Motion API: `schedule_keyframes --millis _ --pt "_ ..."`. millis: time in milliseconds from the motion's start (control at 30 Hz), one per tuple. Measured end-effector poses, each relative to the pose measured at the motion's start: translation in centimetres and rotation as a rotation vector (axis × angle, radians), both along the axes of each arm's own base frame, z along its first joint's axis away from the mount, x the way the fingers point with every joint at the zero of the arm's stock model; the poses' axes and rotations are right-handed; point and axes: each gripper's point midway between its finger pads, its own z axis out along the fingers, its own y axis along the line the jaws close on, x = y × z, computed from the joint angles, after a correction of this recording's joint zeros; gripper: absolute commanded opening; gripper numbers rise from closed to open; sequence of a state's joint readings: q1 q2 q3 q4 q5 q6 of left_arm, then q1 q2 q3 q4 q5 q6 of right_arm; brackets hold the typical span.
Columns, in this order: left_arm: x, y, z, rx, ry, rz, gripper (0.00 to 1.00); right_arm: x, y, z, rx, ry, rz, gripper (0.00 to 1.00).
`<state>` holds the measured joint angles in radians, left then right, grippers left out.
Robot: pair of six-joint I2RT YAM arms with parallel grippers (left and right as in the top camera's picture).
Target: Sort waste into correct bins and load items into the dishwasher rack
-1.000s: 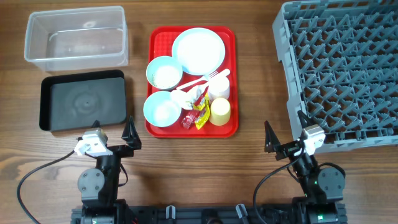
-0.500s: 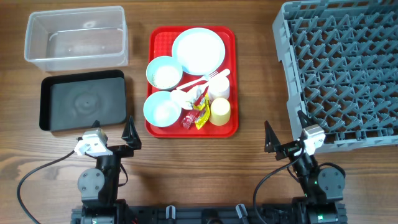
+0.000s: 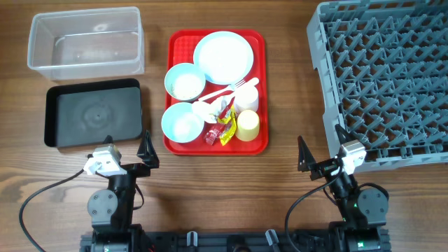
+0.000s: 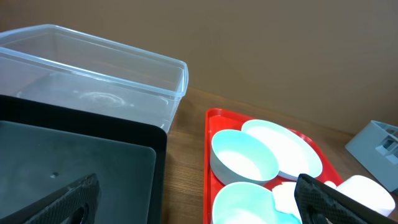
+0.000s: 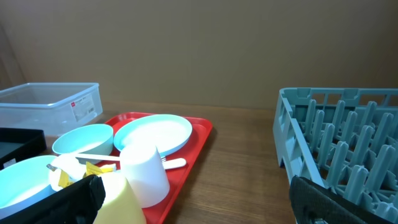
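Both arms sat low at the near edge of the table (image 3: 224,189). The left fingers (image 4: 68,200) were spread wide and held nothing, just off the near right corner of the black tray (image 3: 50,112). The right fingers (image 5: 339,202) were also spread and empty at the near left corner of the dishwasher rack (image 3: 318,63); contact there could not be judged.

The clear tub (image 3: 84,71) lay directly behind the black tray, their long edges almost meeting.

The red serving tray (image 3: 179,46) stood mid-table and carried:
- the plate (image 3: 223,57)
- two bowls (image 3: 185,81) (image 3: 182,122)
- the white cup (image 3: 246,98) and yellow cup (image 3: 248,124)
- the fork and spoon (image 3: 231,89)
- the tissue (image 3: 204,109)
- the wrappers (image 3: 218,130)

A wide bare strip separated the serving tray from the rack, and a narrower one separated it from the bins. There was open wood in front of it, between the arms. The rack ran past the top and right borders of the overhead view.

The surface was brown wood grain. A plain tan wall stood behind.
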<state>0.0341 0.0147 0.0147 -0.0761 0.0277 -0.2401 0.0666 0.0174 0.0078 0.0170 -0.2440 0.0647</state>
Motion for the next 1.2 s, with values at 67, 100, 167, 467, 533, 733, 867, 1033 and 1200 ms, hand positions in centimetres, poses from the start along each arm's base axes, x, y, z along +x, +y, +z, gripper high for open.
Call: schedule_keyframes --millis 67,100,167,467,533,733,867,1033,1200 --pt "0.0 0.0 0.0 0.000 0.000 0.000 1.00 0.0 0.0 0.0 0.000 0.000 0.000 1.00" --pt "0.0 0.0 0.0 0.000 0.000 0.000 1.00 0.0 0.0 0.0 0.000 0.000 0.000 1.00" --pt "0.0 0.0 0.0 0.000 0.000 0.000 1.00 0.0 0.0 0.0 0.000 0.000 0.000 1.00" --pt "0.0 0.0 0.0 0.000 0.000 0.000 1.00 0.0 0.0 0.0 0.000 0.000 0.000 1.00" --pt "0.0 0.0 0.0 0.000 0.000 0.000 1.00 0.0 0.0 0.0 0.000 0.000 0.000 1.00" --pt "0.0 0.0 0.0 0.000 0.000 0.000 1.00 0.1 -0.3 0.2 -0.035 -0.019 -0.018 1.00" --pt "0.0 0.0 0.1 0.000 -0.002 0.000 1.00 0.1 -0.4 0.5 -0.041 -0.036 -0.024 1.00" --pt "0.0 -0.4 0.7 0.000 -0.028 -0.023 1.00 0.0 -0.4 2.0 -0.036 -0.096 -0.026 1.00" --pt "0.0 -1.0 0.6 0.000 -0.025 -0.060 1.00 -0.3 -0.2 3.8 -0.032 -0.168 -0.012 1.00"
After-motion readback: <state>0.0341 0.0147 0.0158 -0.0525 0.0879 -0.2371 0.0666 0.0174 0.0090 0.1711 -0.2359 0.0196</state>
